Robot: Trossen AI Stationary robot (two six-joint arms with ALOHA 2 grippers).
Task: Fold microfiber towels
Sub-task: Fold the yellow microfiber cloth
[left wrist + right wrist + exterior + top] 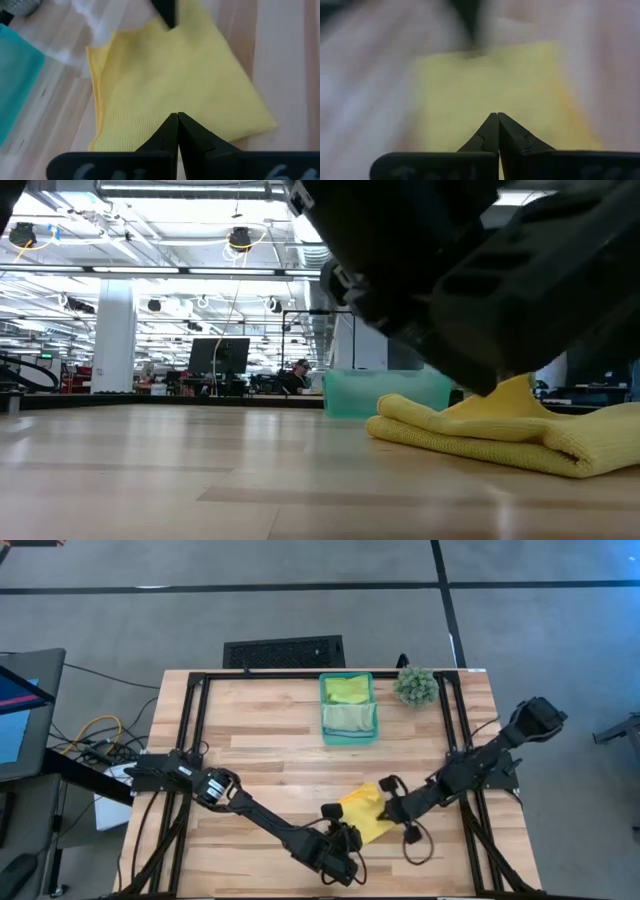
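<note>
Yellow towel (368, 813): on bench (260, 730), well apart from teal bin (348, 730), partly folded.
Done: 2 green towels (348, 705) in bin.
Left gripper (345, 840): jaws pressed together.
Right gripper (384, 808): jaws together at towel edge; pinching, I cannot tell.

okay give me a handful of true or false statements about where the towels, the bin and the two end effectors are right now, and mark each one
1. The yellow towel lies on the table. True.
2. The teal bin is empty. False: green towels lie in it.
3. The left end effector is shut at the yellow towel's edge. True.
4. The right end effector stands wide open. False: its fingers meet.
5. The plant sits inside the bin. False: it stands beside it.
</note>
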